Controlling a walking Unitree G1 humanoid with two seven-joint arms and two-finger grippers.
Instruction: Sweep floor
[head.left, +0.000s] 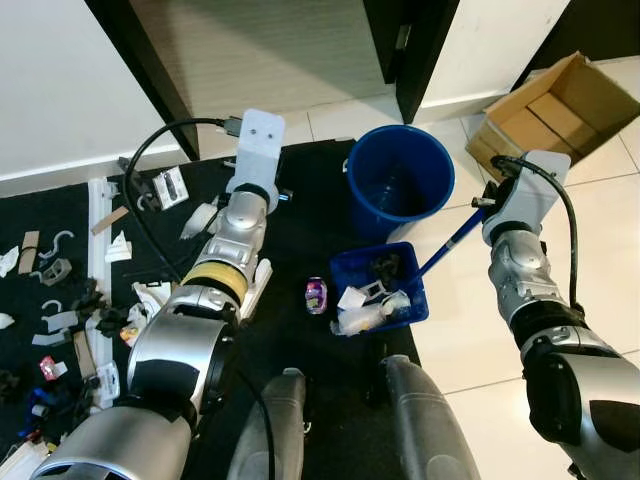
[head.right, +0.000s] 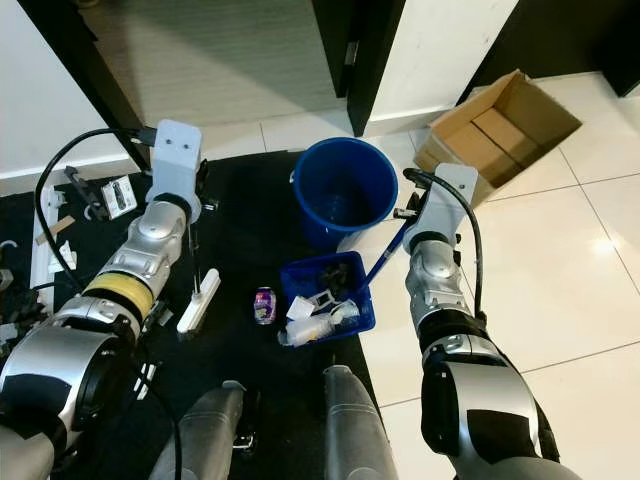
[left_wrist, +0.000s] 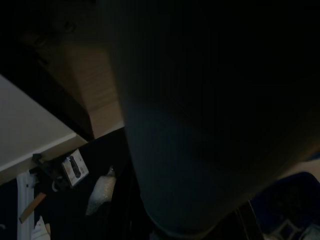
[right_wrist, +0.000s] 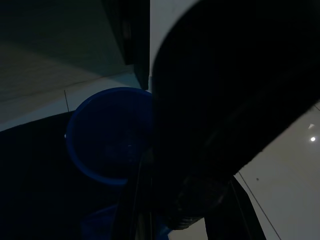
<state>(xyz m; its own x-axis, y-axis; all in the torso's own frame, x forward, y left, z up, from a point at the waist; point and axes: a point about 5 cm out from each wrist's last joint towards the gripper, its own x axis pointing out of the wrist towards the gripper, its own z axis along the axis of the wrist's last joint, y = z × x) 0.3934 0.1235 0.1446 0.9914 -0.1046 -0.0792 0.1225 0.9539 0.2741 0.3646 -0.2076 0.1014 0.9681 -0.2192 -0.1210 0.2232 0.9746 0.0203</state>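
Blue dustpan (head.left: 380, 288) sits on the black mat (head.left: 310, 200) just in front of the blue bucket (head.left: 400, 180), already loaded with white scraps and dark bits. Its blue handle (head.left: 452, 243) angles up to the right gripper (head.left: 488, 200); looks gripped there, but the fingers are hidden behind the wrist so I can't tell how they sit. White hand brush (head.right: 199, 300) lies low on the mat below the left gripper (head.right: 196, 222); a thin dark shaft seems to run up to it, finger state can't be told either. Risk, my read: pan is full, so tilting it on the lift to the bucket spills the load back onto the mat or the tile; the long handle gives poor control of that tilt. Small purple wrapped item (head.left: 316, 295) sits just beside the pan, easy to nudge away. Plenty of litter (head.left: 70, 310) still on the mat's left side. Open cardboard box (head.left: 555, 110) stands well apart on the tile. No writing legible anywhere.
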